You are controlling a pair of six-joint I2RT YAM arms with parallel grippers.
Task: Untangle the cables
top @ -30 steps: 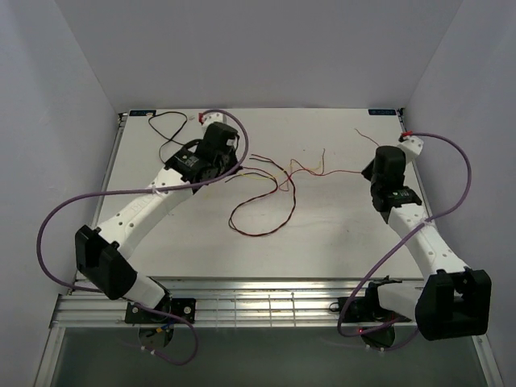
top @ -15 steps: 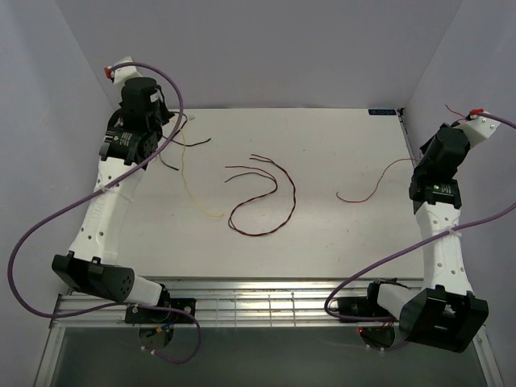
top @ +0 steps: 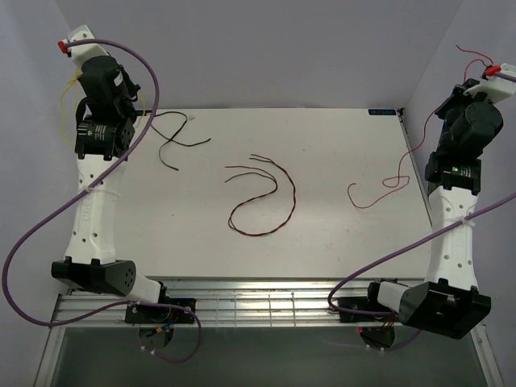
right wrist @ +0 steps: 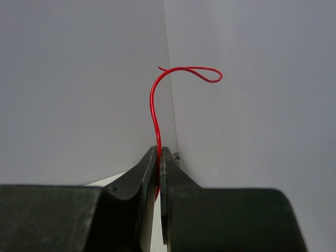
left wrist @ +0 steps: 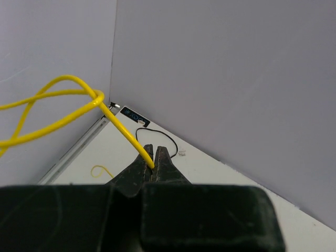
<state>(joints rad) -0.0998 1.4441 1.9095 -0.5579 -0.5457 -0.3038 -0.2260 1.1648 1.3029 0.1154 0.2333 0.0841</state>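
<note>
My left gripper is raised high at the far left corner and is shut on a yellow cable, which loops out from its tips; a yellow end hangs in the air below. My right gripper is raised high at the far right and is shut on a red cable at its tips. The red cable hangs down to the table's right side. A black cable lies at the back left. A dark red-brown cable lies looped at the table's middle.
The white table is closed in by grey walls at the back and both sides. Thick purple cables run along both arms. A slatted metal rail runs along the near edge.
Both arms have swung outward and upward. The yellow cable has left the middle with my left gripper, and the red one has gone right with my right gripper. The tangle has come apart.
</note>
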